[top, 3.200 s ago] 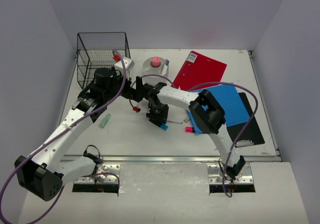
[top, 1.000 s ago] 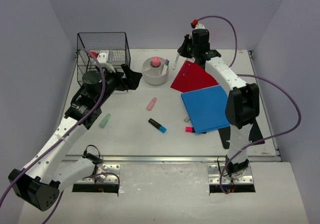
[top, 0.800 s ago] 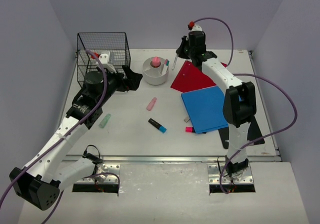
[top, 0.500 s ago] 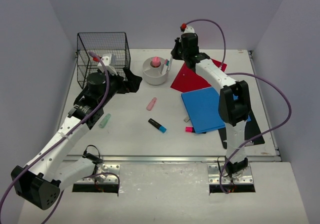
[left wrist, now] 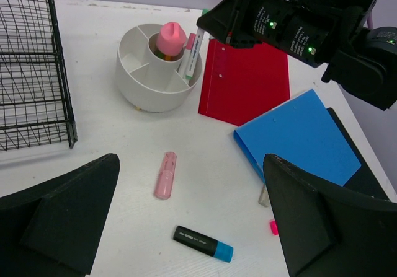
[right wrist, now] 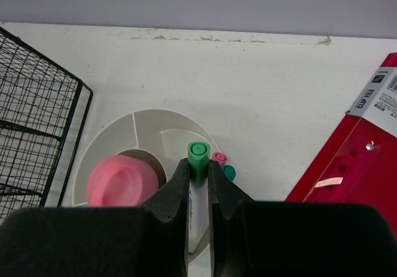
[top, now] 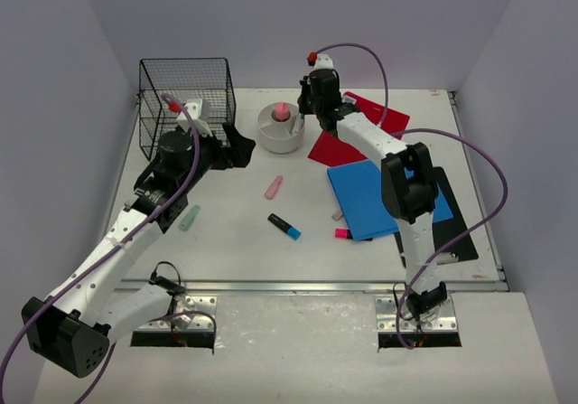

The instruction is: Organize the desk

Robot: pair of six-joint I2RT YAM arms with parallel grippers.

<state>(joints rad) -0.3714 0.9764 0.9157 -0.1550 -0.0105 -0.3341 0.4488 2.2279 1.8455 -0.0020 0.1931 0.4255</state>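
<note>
Desk point(top: 226, 241) lies under both arms. My left gripper point(top: 242, 145) hangs spread wide and empty, with the pink highlighter point(left wrist: 165, 175) just ahead, lying lengthwise away from it. My right gripper point(right wrist: 198, 167) pinches the green-capped marker point(right wrist: 198, 193), cap up across its fingers, over the white organizer point(right wrist: 111, 134).

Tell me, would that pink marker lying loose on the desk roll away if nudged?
The pink marker lies flat on the desk, so it cannot tip. Its body looks slightly flattened, so a nudge would probably slide or spin it rather than roll it far. It seems small rigid plastic: likely light, stiff, perhaps slippery.
</note>
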